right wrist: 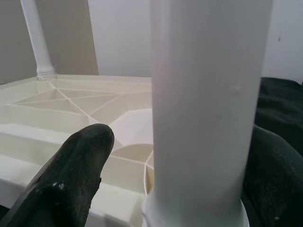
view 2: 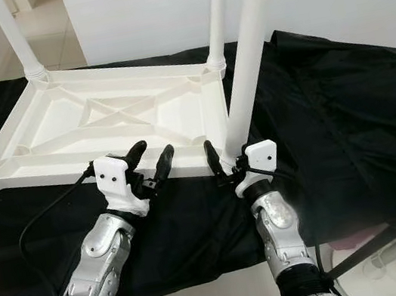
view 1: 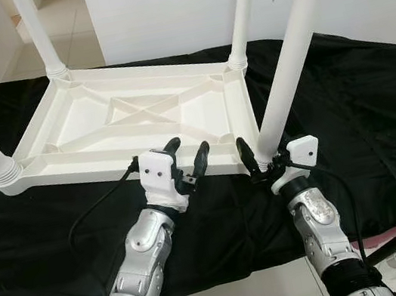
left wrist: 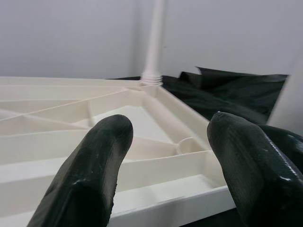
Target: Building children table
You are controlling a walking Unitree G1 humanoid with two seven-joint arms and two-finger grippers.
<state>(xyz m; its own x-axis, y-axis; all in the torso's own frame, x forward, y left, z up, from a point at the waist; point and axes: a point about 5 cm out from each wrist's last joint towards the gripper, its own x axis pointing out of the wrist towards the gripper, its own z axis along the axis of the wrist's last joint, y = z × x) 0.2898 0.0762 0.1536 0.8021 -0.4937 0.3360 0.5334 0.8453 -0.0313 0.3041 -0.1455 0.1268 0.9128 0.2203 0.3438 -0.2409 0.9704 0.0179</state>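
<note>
Two grippers at work: my right gripper [view 1: 255, 159] straddles the upturned white plastic table's [view 1: 139, 120] five-o'clock white tubular leg [view 1: 287, 63]; my left gripper [view 1: 187, 157] gapes empty.

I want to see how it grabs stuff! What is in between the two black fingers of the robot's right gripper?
The near-right white table leg stands between the right gripper's fingers, as the right wrist view shows.

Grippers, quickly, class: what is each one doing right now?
Left gripper: jaws open, holding nothing, at the near edge of the upturned table top.
Right gripper: jaws around the base of the near right leg.
</note>
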